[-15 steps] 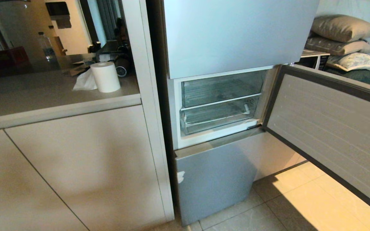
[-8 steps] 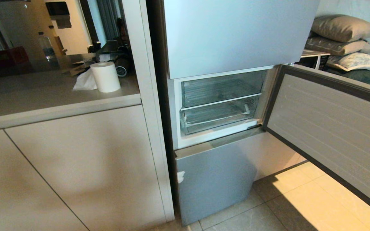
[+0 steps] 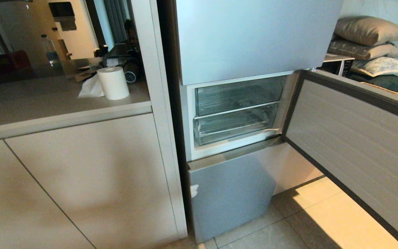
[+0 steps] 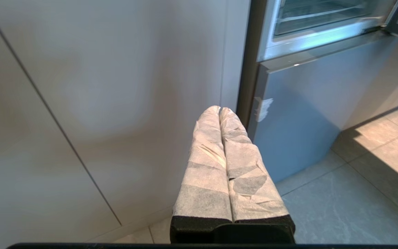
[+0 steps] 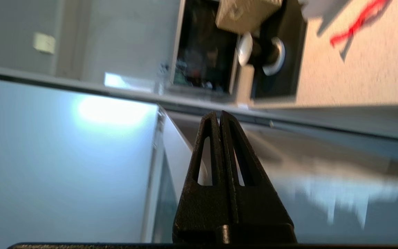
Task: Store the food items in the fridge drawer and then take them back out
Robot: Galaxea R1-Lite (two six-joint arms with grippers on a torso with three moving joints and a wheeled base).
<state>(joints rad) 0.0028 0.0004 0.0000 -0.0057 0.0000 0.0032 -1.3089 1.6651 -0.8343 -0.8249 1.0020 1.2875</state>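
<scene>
The fridge's middle door (image 3: 354, 138) stands swung open to the right. Inside, the clear fridge drawer (image 3: 235, 126) sits pushed in below a clear flat-fronted compartment (image 3: 240, 94); it looks empty. No food items are in view. Neither arm shows in the head view. My left gripper (image 4: 219, 109), fingers wrapped in white tape, is shut and empty, low beside the cabinet front (image 4: 98, 103) and the fridge's bottom door (image 4: 306, 114). My right gripper (image 5: 218, 114), black, is shut with nothing in it, close to the grey fridge panels (image 5: 64, 155).
A counter (image 3: 47, 100) with a paper roll (image 3: 113, 83) and a bottle (image 3: 49, 48) lies left of the fridge. Pillows (image 3: 368, 31) are stacked behind the open door. A red strap (image 5: 358, 20) lies on a beige surface in the right wrist view. Tiled floor (image 3: 323, 214) lies below.
The open fridge door has swung a little toward closed. A white glint on the drawer's front has gone. The rest of the scene holds still.
</scene>
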